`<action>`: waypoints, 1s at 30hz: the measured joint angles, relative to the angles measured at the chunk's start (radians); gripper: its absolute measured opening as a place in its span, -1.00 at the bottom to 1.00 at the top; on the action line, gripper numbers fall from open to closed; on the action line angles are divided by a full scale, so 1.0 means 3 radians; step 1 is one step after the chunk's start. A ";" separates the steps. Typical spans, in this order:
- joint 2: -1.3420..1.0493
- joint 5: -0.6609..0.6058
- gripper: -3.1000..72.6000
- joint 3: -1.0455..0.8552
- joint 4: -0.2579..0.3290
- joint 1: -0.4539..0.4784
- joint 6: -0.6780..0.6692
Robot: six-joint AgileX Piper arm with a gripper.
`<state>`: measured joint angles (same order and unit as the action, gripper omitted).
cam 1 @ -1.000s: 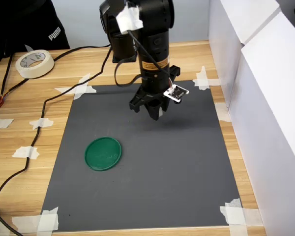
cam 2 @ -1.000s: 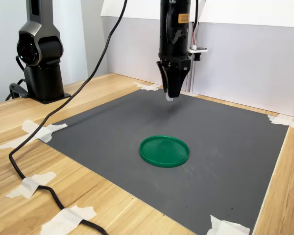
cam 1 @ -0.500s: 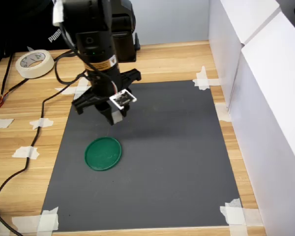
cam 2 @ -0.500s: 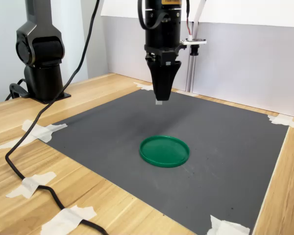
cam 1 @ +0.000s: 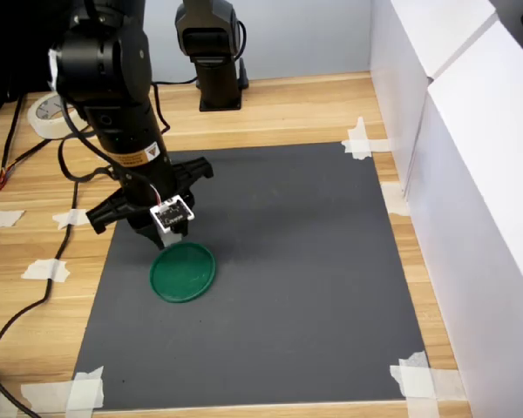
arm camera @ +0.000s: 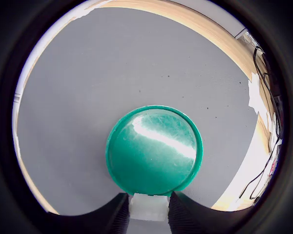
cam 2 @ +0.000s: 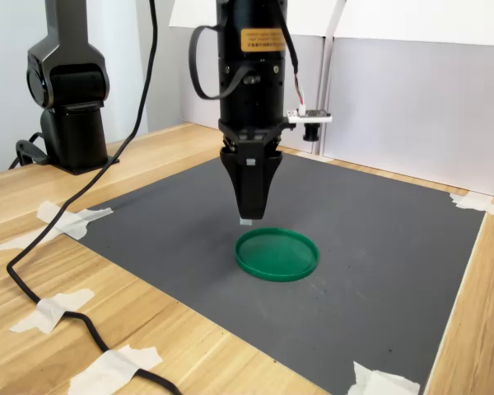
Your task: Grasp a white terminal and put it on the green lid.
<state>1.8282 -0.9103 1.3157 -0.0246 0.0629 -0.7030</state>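
Wrist view: gripper (arm camera: 149, 210) closed down on the terminal (arm camera: 149, 207), a small white block pinched between the two dark fingertips, w/ only its end face visible. Lid (arm camera: 154, 150) lies flat right past the tips, green, round, thin raised rim, a streak of glare across it. Terminal is off the lid; its face sits at the lid's near rim.

2nd exterior view: gripper (cam 2: 246, 216) points straight down, tips tapered together, a bit of white showing at the very end (cam 2: 245, 220). It hangs above the mat (cam 2: 379, 263), over the lid's (cam 2: 277, 253) left rim as the second exterior view shows it, not touching. Arm base (cam 2: 66, 90) stands on the wood table (cam 2: 189, 346) at the second exterior view's left, well apart.

1st exterior view: arm leans over the mat's left part, lid (cam 1: 183, 272) just below the gripper (cam 1: 161, 242). Tape roll (cam 1: 45, 111) partly hidden behind the arm, near the table's back left. Mat corners taped down.
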 joint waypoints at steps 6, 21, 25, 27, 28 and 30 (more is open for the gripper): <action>0.0045 0.0193 -0.09 0.0042 0.0035 0.0000 0.0000; 0.0215 0.0230 -0.09 0.0135 0.0122 0.0000 -0.0069; 0.0219 0.0243 0.08 0.0135 0.0199 0.0000 -0.0071; 0.0219 0.0253 0.20 0.0135 0.0216 0.0000 -0.0071; 0.0219 0.0257 0.26 0.0135 0.0221 0.0000 -0.0071; 0.0219 0.0265 0.37 0.0135 0.0223 0.0000 -0.0071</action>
<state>1.8939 -0.8307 1.3562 0.0423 0.0629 -0.7243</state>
